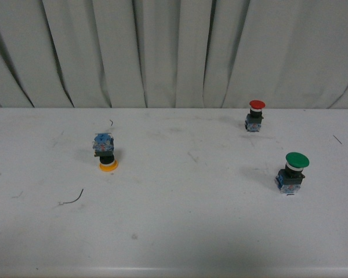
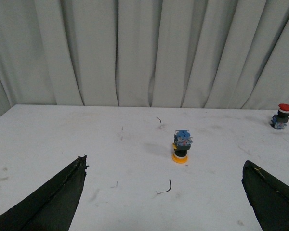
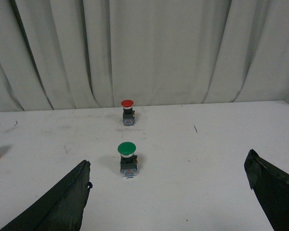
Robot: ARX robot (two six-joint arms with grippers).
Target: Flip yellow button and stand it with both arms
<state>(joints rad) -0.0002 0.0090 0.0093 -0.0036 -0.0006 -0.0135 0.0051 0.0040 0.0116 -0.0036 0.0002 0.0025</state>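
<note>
Yellow button (image 1: 105,154): stands upside down on the left half of the desk (image 1: 174,243) — orange-yellow cap flat on the surface, blue-and-clear switch block on top; nothing touches it.
Progress: as I judge it, nothing is done yet; the reach, the two-armed grip, the flip and the cap-up placing are all left.
Left claw (image 2: 164,163): spread wide and empty, its broad black fingers framing the yellow button from well back.
Right claw (image 3: 168,159): likewise spread and empty, facing the green button (image 3: 127,159) and the red button (image 3: 127,111), well apart from the target.
Cap: smooth, round, mushroom-shaped plastic, wider than the black collar above it.
Switch block: boxy and partly translucent — its flat sides probably suit a pinch better than the rounded cap.
Desk surface: matte white, scuffed, with a thin dark curled scrap (image 1: 71,200) near the yellow button.
Backdrop: pale curtain (image 1: 174,52) hanging in soft vertical folds.
Neighbours: red and green buttons stand cap-up on the right side.
</note>
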